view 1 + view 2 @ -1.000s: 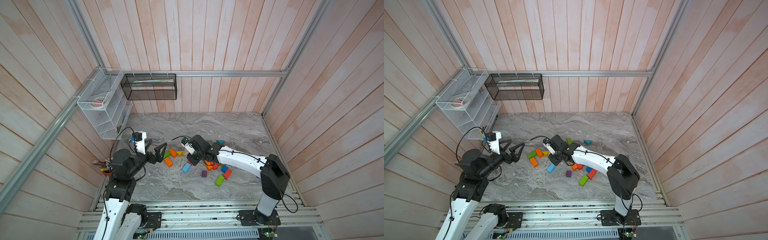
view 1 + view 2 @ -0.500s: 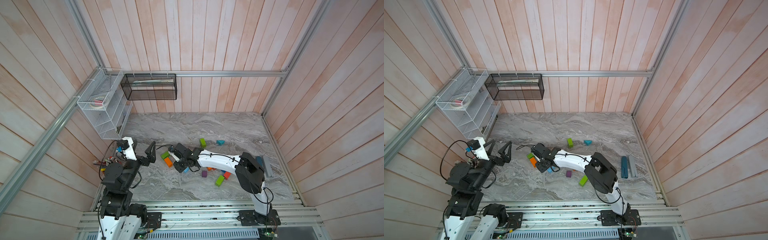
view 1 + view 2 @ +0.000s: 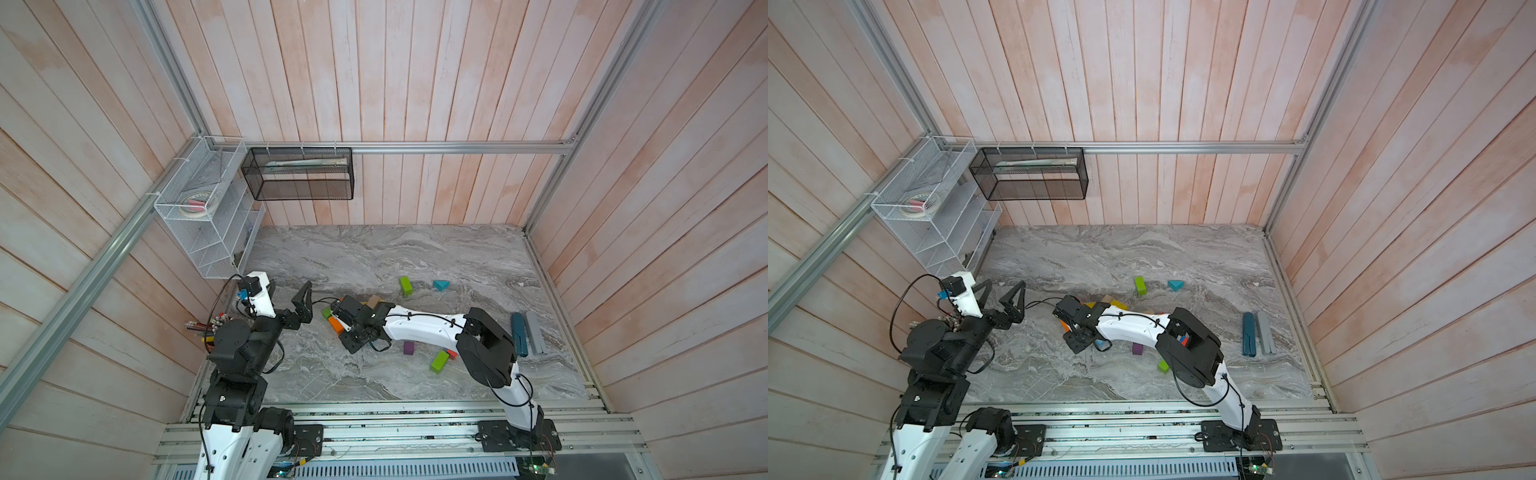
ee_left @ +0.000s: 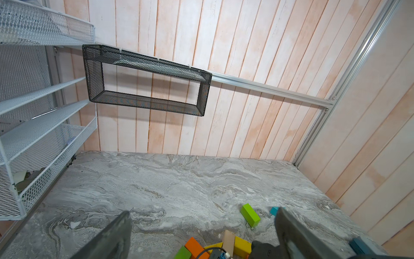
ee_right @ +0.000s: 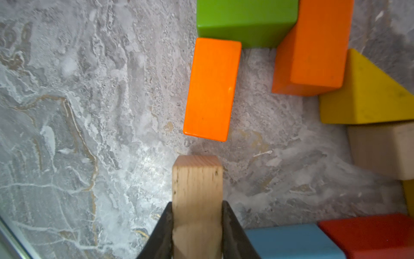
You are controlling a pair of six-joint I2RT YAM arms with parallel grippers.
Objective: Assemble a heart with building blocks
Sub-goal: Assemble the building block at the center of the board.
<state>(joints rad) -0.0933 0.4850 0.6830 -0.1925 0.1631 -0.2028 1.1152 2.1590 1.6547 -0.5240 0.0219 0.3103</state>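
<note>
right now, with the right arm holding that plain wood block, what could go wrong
1. The wood block is close to the orange brick; lowering it off-line may knock that brick askew.
2. The right jaws grip it seemingly right beside the blue block; opening could nudge that.
3. The left jaws hover open high above the table; if they came down to these blocks, the arms might collide.

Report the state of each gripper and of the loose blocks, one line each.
left gripper: open, holding nothing.
right gripper: shut on the plain wooden block.
plain wooden block: held, its end jutting out.
orange brick: lying flat, free, just ahead of the held block.
far green brick: lying alone on the table.
teal wedge: free, beside that brick, not touching.
purple cube: resting free.
</note>
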